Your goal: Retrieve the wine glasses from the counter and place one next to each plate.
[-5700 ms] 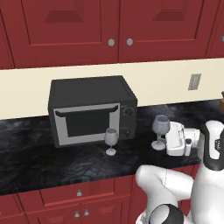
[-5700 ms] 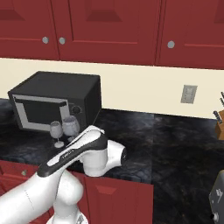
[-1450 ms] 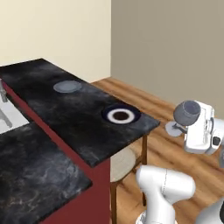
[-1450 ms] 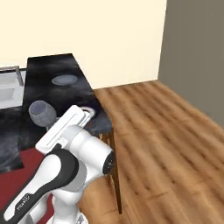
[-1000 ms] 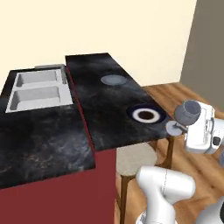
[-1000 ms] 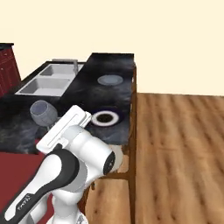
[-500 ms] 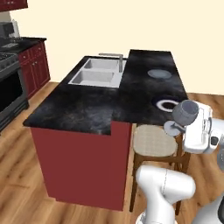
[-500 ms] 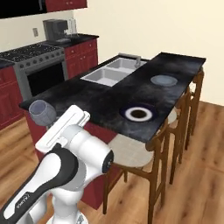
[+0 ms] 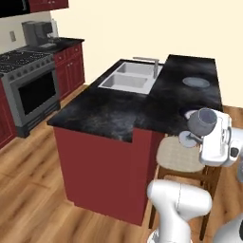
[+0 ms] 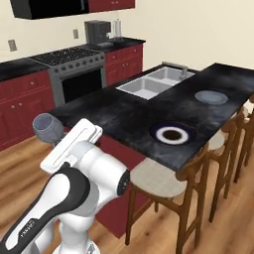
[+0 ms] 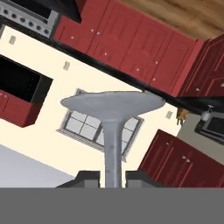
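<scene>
The tool is clenched on the thin stem of a wine glass; in the hand view the stem is seen rising between the two dark fingertips, with the round flat foot spread above them. In the left base view the glass is held out sideways from the white hand, its grey-tinted bowl close to the hand and its foot pointed away from the hand. In the right base view the same glass is carried at the end of the raised forearm, well apart from the plates.

An island bench with a black marbled top and dark red sides is seen ahead of the arm. A steel double sink with a tap is set into it. On the raised part of the bench two plates are laid apart from each other: a plate with a dark blue rim, white ring and dark centre nearer the robot, and a plain grey plate farther along. No glass is set beside either plate. Wooden stools with pale seats are ranged along the bench's side. A stove and dark red cabinets are placed against the far wall, over a wooden floor
</scene>
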Motion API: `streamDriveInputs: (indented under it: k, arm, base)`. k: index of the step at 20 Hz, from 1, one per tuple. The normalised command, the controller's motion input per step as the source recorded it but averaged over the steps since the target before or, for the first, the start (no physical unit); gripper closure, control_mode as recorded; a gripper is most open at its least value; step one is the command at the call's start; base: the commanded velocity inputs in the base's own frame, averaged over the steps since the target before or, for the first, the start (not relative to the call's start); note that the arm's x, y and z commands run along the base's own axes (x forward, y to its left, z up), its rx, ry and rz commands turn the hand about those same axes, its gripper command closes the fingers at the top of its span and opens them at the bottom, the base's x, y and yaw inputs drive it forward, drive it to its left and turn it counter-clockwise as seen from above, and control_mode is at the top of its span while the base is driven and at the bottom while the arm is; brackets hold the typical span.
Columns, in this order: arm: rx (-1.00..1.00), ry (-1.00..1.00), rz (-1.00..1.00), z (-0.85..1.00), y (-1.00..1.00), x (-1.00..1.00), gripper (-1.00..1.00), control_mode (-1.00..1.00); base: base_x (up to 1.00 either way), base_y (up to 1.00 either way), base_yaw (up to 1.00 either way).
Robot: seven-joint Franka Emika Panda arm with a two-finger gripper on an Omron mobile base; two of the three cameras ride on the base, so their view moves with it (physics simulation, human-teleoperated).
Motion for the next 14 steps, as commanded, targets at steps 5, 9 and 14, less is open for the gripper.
streamDriveInputs:
  k: [5, 9, 14]
  arm:
    - [0.0, 0.0, 0.0, 0.0, 0.0, 0.0, 1.0, 1.0]
    - [0.0, 0.0, 0.0, 0.0, 0.0, 0.0, 1.0, 1.0]
    - [0.0, 0.0, 0.0, 0.0, 0.0, 0.0, 1.0, 1.0]
  base:
    - [0.78, -1.0, 0.35]
    - [-0.08, -1.0, 0.24]
    - [-0.99, -1.0, 0.27]
